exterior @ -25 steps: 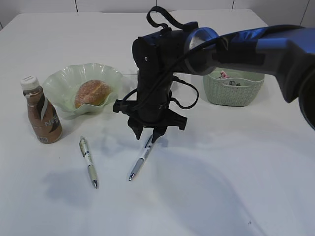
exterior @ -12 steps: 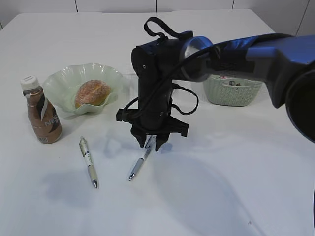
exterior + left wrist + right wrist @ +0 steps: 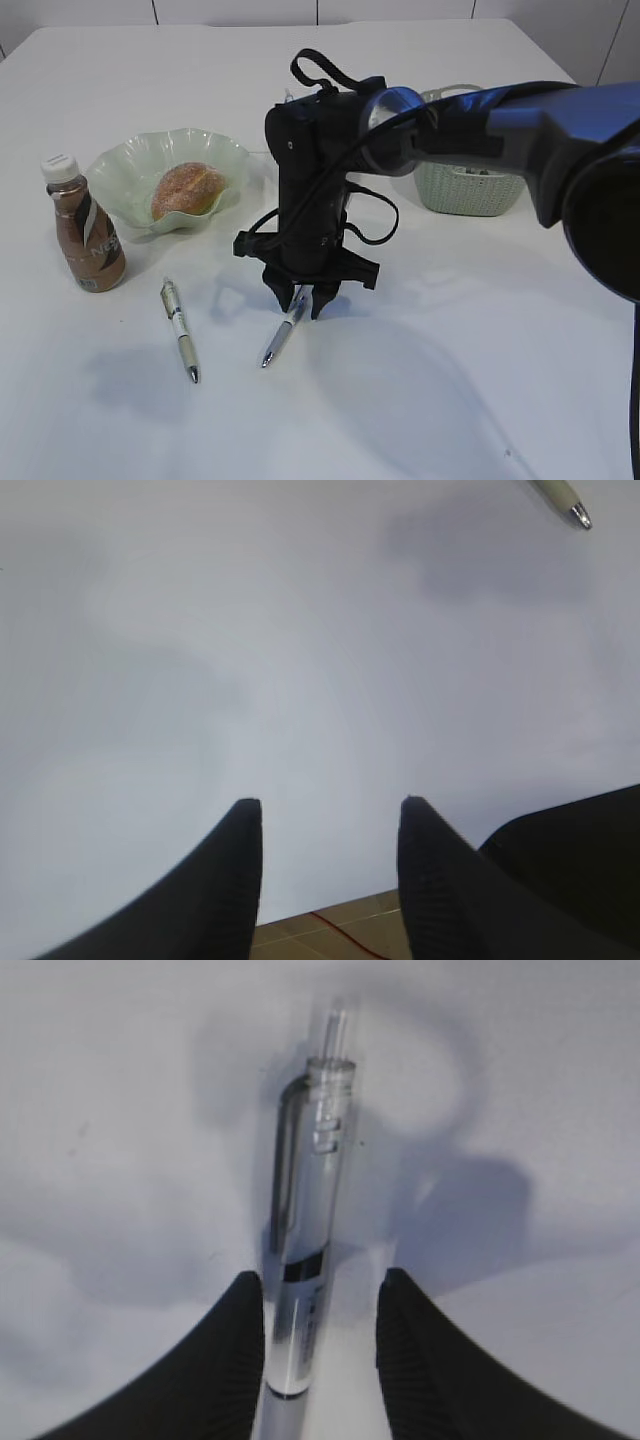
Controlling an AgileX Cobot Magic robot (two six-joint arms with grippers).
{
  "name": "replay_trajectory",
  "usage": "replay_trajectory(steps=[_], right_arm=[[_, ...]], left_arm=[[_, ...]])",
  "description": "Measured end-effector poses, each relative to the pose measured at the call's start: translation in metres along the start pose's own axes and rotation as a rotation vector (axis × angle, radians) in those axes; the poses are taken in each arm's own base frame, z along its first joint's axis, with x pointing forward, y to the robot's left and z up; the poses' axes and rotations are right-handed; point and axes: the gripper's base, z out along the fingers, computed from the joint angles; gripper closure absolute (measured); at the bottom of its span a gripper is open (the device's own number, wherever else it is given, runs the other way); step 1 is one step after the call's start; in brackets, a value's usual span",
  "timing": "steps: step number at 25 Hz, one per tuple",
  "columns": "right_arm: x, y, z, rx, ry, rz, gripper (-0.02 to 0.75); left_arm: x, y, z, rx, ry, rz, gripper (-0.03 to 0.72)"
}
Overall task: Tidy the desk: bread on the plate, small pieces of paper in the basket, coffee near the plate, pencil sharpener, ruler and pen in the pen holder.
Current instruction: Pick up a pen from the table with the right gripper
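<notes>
While I am watching the exterior view, two pens are lying on the desk [image 3: 480,330]: one pen [image 3: 180,331] toward the left edge beside the coffee [image 3: 85,234], the other pen [image 3: 280,338] between the right gripper's [image 3: 303,297] spread, unclenched fingers. One bread [image 3: 187,190] is sitting on the plate [image 3: 120,165]; one basket [image 3: 470,185] is standing toward the far right edge.

Through the left wrist view, I am seeing the left gripper [image 3: 329,825] released over bare desk, holding nothing.

Through the right wrist view, the fingers are straddling the pen without clamping it.

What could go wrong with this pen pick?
1. The right pincer straddles the pen with its fingers apart and the pen sitting nearer one finger; closing could roll or skew it.
2. The pincer sits low over the desk; pushing lower may jam the fingertips.
3. No pen holder is in view, so the drop-off is unconfirmed.
</notes>
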Motion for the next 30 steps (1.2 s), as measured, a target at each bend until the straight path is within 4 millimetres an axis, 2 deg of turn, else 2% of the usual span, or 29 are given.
replay_trajectory(steps=[30], right_arm=[[0.0048, -0.0017, 0.0073, 0.027, 0.062, 0.017, 0.423]], left_arm=[[0.0006, 0.0001, 0.0, -0.001, 0.007, 0.0, 0.378]])
